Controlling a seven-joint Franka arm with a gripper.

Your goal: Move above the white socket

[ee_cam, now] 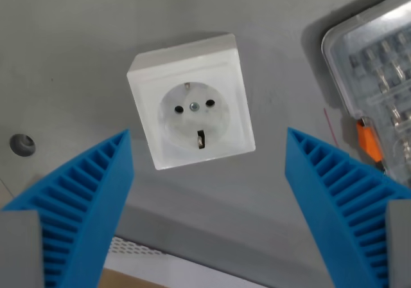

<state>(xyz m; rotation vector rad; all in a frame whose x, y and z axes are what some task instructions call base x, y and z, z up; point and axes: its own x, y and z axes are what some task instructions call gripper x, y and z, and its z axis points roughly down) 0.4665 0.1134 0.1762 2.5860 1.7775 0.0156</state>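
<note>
A round hole (23,144) marks the grey desk (77,37) at the wrist view's left; the white socket (191,101) lies mid-surface, between and beyond the blue ribbed fingers (87,201) of the wide-open, empty gripper (209,150); a clear plastic case (379,89) occupies the right edge.

Wrist view, close, straight down
</note>
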